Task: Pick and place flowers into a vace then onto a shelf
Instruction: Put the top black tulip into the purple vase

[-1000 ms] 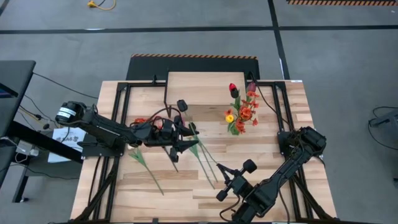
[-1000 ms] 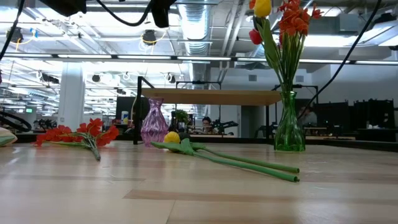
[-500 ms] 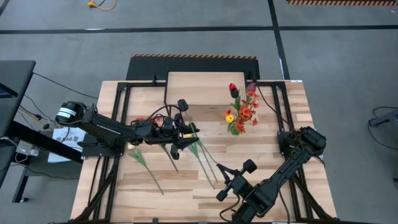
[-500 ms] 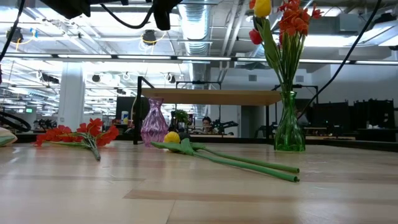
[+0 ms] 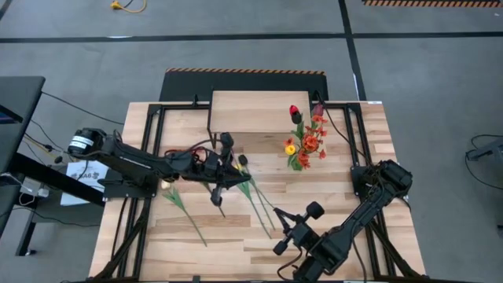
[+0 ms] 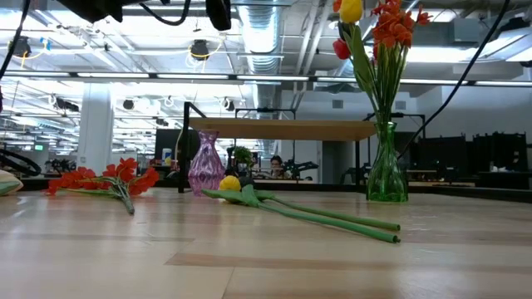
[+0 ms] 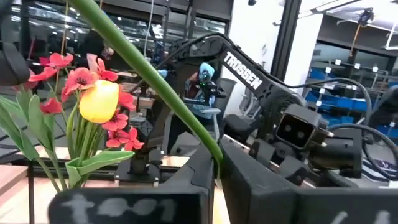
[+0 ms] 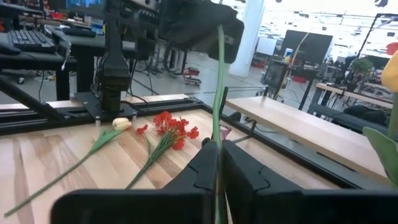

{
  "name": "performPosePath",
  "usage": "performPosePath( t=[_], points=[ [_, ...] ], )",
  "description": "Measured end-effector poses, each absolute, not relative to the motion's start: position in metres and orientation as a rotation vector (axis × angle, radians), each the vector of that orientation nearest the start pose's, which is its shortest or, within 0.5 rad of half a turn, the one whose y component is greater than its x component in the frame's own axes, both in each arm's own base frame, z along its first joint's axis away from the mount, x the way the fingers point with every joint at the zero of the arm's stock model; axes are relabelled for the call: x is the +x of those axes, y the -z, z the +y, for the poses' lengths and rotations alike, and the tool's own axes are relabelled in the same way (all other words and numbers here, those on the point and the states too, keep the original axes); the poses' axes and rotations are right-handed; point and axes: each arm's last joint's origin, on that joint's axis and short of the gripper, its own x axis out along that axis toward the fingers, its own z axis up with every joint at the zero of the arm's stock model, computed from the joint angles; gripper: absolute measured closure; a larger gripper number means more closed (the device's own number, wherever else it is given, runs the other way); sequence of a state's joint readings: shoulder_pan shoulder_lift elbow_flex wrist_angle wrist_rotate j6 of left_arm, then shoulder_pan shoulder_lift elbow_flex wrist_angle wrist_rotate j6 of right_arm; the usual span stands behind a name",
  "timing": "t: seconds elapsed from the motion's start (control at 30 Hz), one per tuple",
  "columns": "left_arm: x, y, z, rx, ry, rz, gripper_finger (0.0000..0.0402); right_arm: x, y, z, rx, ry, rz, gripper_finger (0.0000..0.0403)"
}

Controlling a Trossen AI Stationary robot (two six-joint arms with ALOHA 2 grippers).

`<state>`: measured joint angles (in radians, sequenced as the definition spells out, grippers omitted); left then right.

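Observation:
One long green flower stem (image 8: 219,87) is held up in the air between my two grippers; I cannot make out its head. My left gripper (image 7: 217,163), over the table's middle (image 5: 234,177), is shut on it. My right gripper (image 8: 217,155), nearer the front edge (image 5: 277,224), is shut on it too. A green vase (image 6: 386,170) holding red, yellow and orange flowers (image 5: 305,141) stands in front of the shelf (image 5: 251,110). A purple vase (image 6: 205,166) stands empty. A yellow tulip (image 6: 229,183) lies on the table. My left gripper pinches the green stem (image 7: 208,146) between its two fingers, which come about level from the table's left and lie across it. The stem slants away past the fingers, clear of the table. My right gripper pinches the same stem (image 8: 218,138) between its two fingers, coming level from the near right. The stem rises from them to the left gripper and also runs on below the fingers, lifted clear of the table.
A red blossom spray (image 6: 108,178) and a pale tulip (image 5: 170,193) with a long stem lie on the table's left half. The yellow tulip's stems (image 6: 332,218) stretch across the middle, under the grippers. Black frame rails run along both table sides.
My left gripper has shut on the stem that my right gripper holds up, and its wrist has rolled a little. Neither arm has shifted its place, and the flowers on the table lie as before.

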<state>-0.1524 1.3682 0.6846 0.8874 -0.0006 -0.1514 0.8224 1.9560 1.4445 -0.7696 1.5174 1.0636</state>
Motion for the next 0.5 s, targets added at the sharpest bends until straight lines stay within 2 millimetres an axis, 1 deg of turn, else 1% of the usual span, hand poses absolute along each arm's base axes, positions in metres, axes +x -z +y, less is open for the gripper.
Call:
performPosePath(
  t=[0.17,0.27,0.33,0.5],
  points=[
    [0.271,-0.287,-0.042,-0.162,0.183,-0.16,0.0399,0.281,-0.214,0.26,-0.187,0.724,0.129,0.0331],
    [0.256,-0.298,-0.039,-0.156,0.177,-0.116,0.04,0.282,-0.214,0.259,-0.181,0.725,0.136,0.029],
    [0.245,-0.307,-0.036,-0.127,0.168,-0.054,0.04,0.285,-0.214,0.257,-0.173,0.726,0.151,0.0264],
    [0.216,-0.327,-0.028,-0.014,0.026,0.095,0.04,0.294,-0.212,0.248,-0.132,0.729,0.216,0.0216]
  ],
)
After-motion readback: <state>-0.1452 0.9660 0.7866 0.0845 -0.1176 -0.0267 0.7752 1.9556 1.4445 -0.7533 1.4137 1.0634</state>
